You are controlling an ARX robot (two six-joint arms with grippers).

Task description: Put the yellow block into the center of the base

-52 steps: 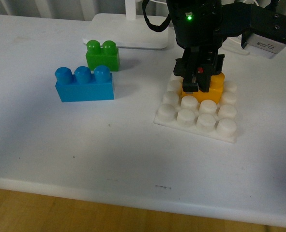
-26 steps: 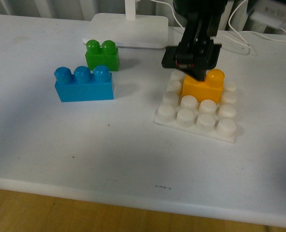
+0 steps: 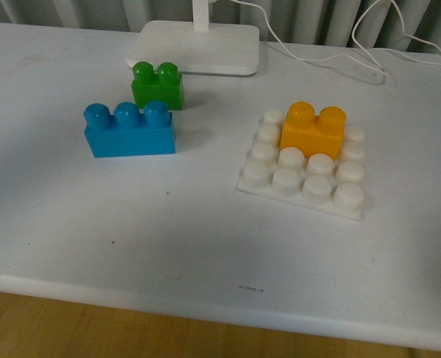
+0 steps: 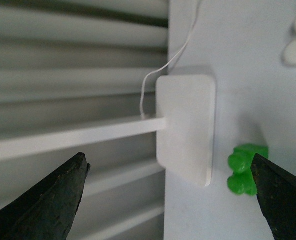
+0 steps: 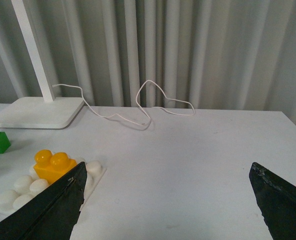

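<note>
Sitting studs-up on the base point(image 3: 304, 180) | yellow block point(image 3: 313, 133) on the inner studs toward the far edge, long axis side to side | right tool point(image 5: 168, 205) spread, empty, raised, nearer | left tool point(image 4: 170, 200) spread, off by the green brick point(image 3: 158, 85).

The yellow block point(image 5: 52, 163) sits seated on the base point(image 5: 95, 172).
</note>
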